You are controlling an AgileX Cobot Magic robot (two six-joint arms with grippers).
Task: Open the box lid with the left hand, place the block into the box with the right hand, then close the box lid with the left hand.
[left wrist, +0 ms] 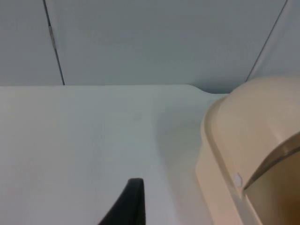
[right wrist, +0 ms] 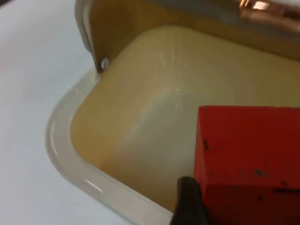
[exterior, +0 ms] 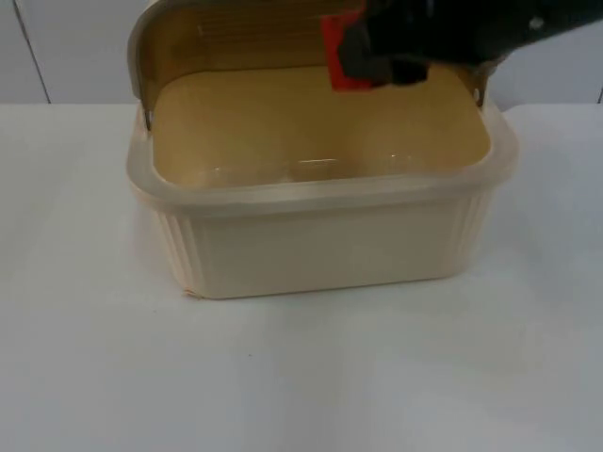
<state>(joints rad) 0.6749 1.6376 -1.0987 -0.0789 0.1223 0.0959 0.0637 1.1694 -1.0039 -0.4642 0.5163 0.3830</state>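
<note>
The top camera looks down and forward from the near edge of the table (exterior: pixel 301 377) toward the wall (exterior: pixel 75 47). It stands close, so the box (exterior: pixel 320 245) takes most of the width, and its open lid (exterior: pixel 236 38) reaches the far edge.

The left wrist camera sits low over the table (left wrist: pixel 84 140), just beside the box (left wrist: pixel 225 154), and faces the wall (left wrist: pixel 150 42); it sees the outer corner of the box.

The right wrist camera hangs very near above the box (right wrist: pixel 70 154) and looks down into it, past the block (right wrist: pixel 248 159).

All three views share the box; the top and right wrist views share its inside and the block (exterior: pixel 339 56).
</note>
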